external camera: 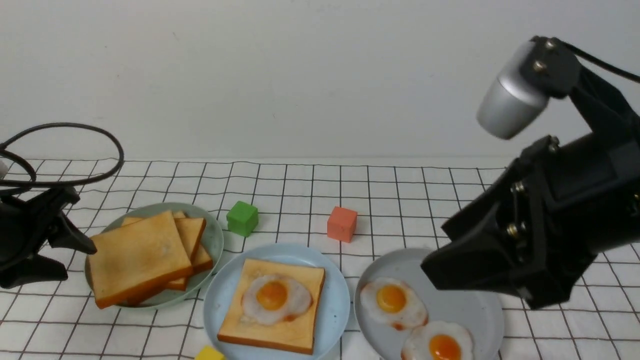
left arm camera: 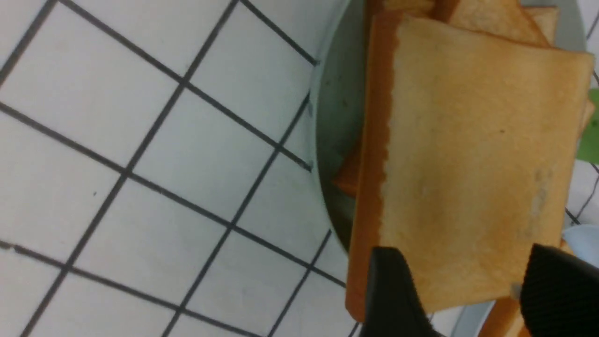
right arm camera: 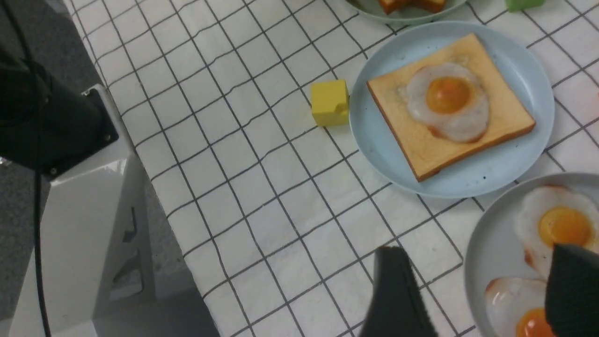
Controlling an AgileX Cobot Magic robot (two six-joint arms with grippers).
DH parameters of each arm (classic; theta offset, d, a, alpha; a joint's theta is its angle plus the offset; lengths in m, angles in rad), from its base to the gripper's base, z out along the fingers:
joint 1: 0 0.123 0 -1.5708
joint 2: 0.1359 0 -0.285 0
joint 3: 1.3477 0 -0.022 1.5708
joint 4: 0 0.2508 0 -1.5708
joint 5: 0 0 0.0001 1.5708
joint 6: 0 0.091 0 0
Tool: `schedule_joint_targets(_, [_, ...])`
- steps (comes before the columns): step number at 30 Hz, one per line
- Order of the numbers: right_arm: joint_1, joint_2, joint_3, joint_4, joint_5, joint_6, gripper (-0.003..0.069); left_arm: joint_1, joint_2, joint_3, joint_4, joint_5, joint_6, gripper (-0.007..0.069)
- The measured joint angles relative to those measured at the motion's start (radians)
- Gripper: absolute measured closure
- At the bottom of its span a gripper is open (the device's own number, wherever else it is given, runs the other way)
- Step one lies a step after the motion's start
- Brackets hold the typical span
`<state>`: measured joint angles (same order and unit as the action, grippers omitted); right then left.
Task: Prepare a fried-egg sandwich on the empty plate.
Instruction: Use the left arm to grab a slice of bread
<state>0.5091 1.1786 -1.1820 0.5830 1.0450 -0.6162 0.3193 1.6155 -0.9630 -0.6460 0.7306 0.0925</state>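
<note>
The fried-egg sandwich [external camera: 272,305] is only half made. One toast slice lies flat in the middle of the blue plate [external camera: 336,312], and one egg sits on it with the yolk facing up. The top slice is not on yet, so that is the job left.

The toast is square, so it has no long side. It sits a bit crooked on the plate, with one corner turned toward the robot's right. The egg is a little wider from side to side.

The left gripper [left arm camera: 461,276] is at the pale green plate [external camera: 214,240], right by the near edge of the top loose toast [external camera: 135,255]. Its fingers are spread apart, and I don't see them pinching the bread.

The right gripper [right arm camera: 482,299] hangs over the grey plate [external camera: 475,310] with two more eggs [external camera: 392,300]. Its fingers are spread wide and hold nothing
</note>
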Motion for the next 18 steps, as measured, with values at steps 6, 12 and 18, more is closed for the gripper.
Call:
schedule_joint_targets(6, [0.000, -0.022, 0.002, 0.013, -0.009, -0.011, 0.0221, 0.000, 0.094, -0.002, -0.143, -0.084, 0.166, 0.0228])
schedule_joint_targets(12, [0.000, -0.027, 0.002, 0.014, -0.009, -0.011, 0.0220, 0.000, 0.168, -0.003, -0.246, -0.136, 0.302, 0.0305])
schedule_joint_targets(18, [0.000, -0.030, 0.002, 0.017, -0.008, -0.011, 0.0220, 0.001, 0.181, -0.005, -0.258, -0.139, 0.374, 0.0461])
